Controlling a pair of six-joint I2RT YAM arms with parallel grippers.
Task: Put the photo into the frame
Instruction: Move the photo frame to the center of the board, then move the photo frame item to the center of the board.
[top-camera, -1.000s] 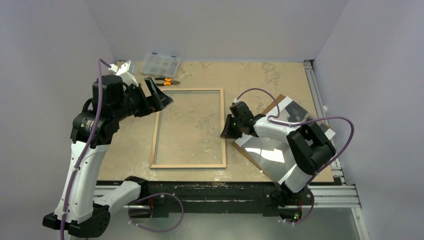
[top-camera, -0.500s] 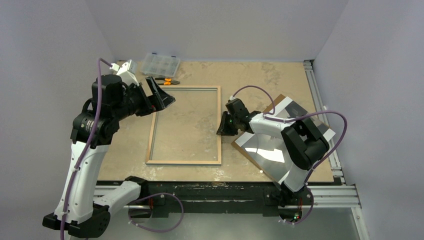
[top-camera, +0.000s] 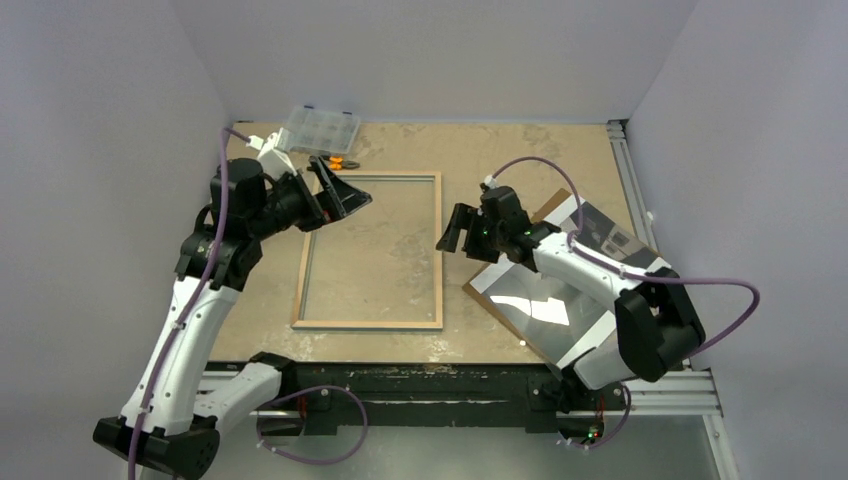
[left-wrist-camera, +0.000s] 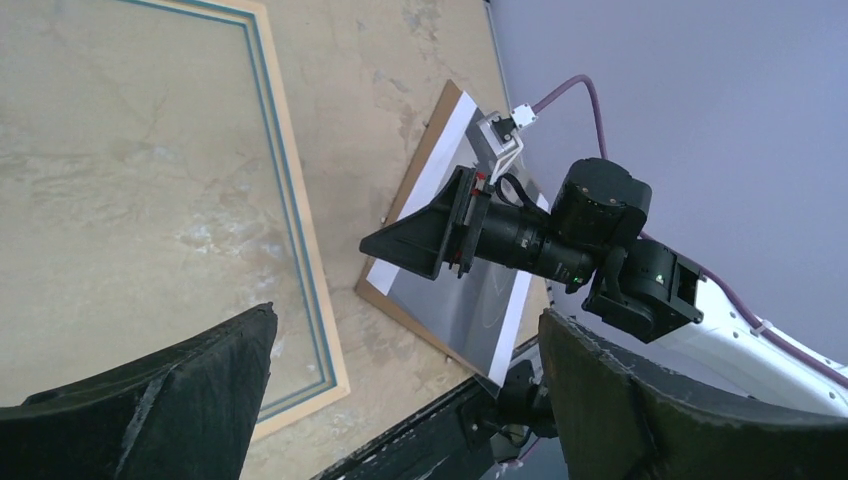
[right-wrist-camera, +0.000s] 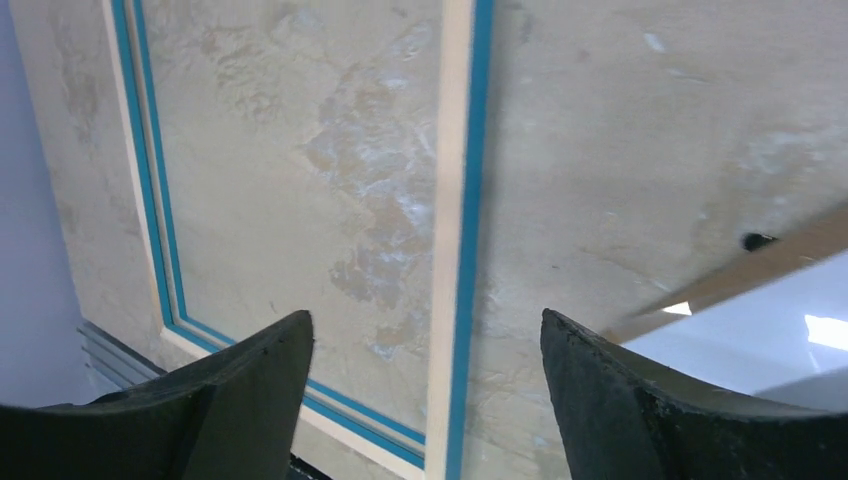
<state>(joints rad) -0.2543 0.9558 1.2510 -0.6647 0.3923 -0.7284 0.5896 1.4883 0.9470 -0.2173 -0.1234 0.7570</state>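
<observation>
Frame (top-camera: 370, 325) lies flat left of the table's centre, wood back up. Photo (top-camera: 545, 300) lies face up on a board (left-wrist-camera: 428, 140) just right of the frame. Left gripper (top-camera: 345, 192), jaws spread and empty, hangs over the frame's far left corner. Right gripper (top-camera: 455, 235), jaws apart and empty, hangs over the right rail.

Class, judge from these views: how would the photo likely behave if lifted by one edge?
The photo looks a thin sheet, so it would probably droop. Its glare suggests a glossy face, perhaps slippery. Lying flat on the backing board, its edge may be hard to catch.
</observation>
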